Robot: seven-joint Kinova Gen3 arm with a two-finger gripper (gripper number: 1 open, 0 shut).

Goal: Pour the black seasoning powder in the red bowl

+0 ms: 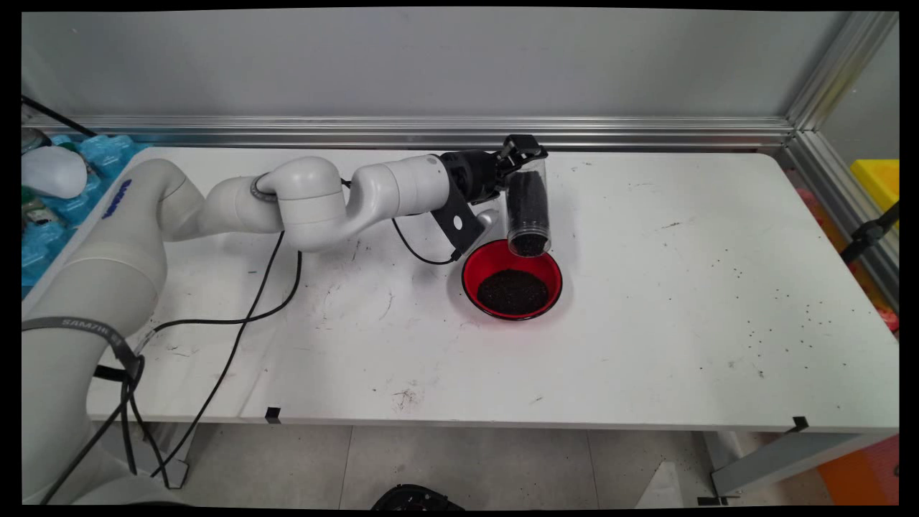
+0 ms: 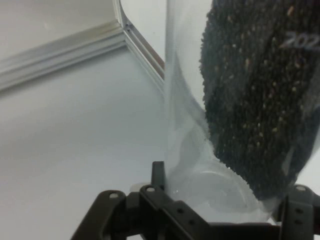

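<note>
My gripper point(image 1: 523, 152) is shut on a clear plastic cup point(image 1: 528, 208) that is tipped mouth-down over a red bowl point(image 1: 511, 281). Dark seeds fill much of the cup and lie in a heap in the bowl's middle. The cup's mouth hangs just above the bowl's far rim. In the hand view the clear cup point(image 2: 240, 110) fills the right side, packed with the black seeds point(image 2: 260, 100), and the gripper point(image 2: 220, 200) linkage clasps its base at the bottom edge.
Black cables point(image 1: 244, 316) trail from the arm across the table's left half. Scattered seeds point(image 1: 782, 316) dot the white table point(image 1: 646, 359) at the right. An aluminium rail point(image 1: 431, 133) runs along the back and down the right side.
</note>
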